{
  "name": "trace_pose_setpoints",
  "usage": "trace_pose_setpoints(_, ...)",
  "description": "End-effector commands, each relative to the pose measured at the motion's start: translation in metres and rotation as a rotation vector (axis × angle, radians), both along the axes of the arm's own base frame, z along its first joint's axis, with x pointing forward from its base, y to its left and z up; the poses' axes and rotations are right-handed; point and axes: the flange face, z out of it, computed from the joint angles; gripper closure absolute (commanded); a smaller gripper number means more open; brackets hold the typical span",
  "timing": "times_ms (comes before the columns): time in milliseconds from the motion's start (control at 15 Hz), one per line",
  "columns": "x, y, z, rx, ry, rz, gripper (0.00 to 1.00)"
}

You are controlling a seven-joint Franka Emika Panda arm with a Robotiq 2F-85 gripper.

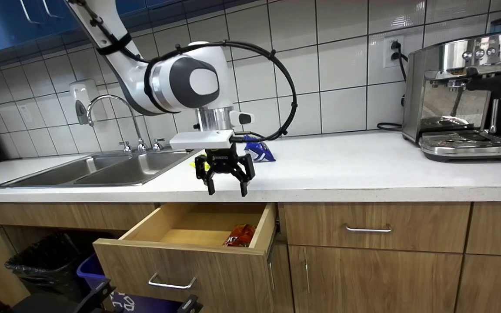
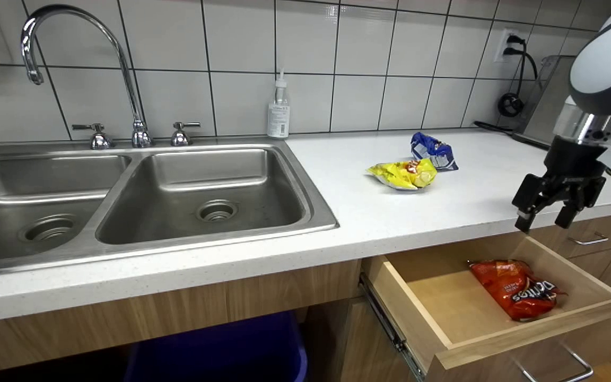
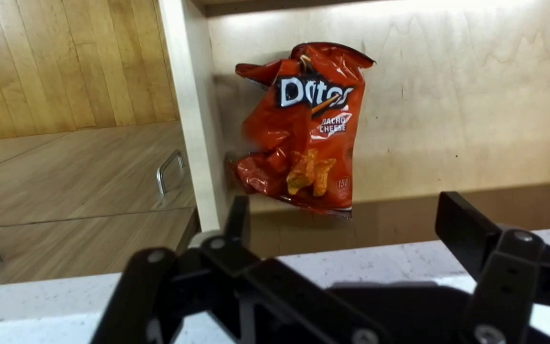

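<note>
My gripper (image 1: 228,190) hangs fingers-down over the counter's front edge, above the pulled-out wooden drawer (image 2: 441,305). Its black fingers are spread wide with nothing between them in all views. Below lies a red Doitos-style chip bag, the Doritos bag (image 2: 517,292), flat on the drawer floor near one side wall and not touched by the gripper. In the wrist view the whole front of the Doritos bag (image 3: 325,143) shows beyond the fingertips. An exterior view shows only part of the Doritos bag (image 1: 241,234) above the drawer front.
A yellow chip bag (image 2: 403,175) and a blue chip bag (image 2: 434,151) lie together on the white counter (image 1: 342,174) behind the gripper. The double sink (image 1: 111,169) with its tap is to one side, an espresso machine (image 1: 459,100) to the other. Bins stand under the counter.
</note>
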Motion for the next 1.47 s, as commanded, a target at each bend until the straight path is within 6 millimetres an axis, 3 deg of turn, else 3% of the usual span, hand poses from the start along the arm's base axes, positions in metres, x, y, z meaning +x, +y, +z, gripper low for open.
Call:
trace_pose_setpoints(0,0.004,0.003,0.037,0.015,-0.023,-0.022,0.00)
trace_pose_setpoints(533,0.014,0.006,0.090,0.037,-0.078,-0.029,0.00)
trace_pose_setpoints(600,0.014,0.003,0.076,0.019,-0.084,-0.014,0.00)
trace_pose_setpoints(1400,0.014,0.004,0.082,0.021,-0.086,-0.013,0.00)
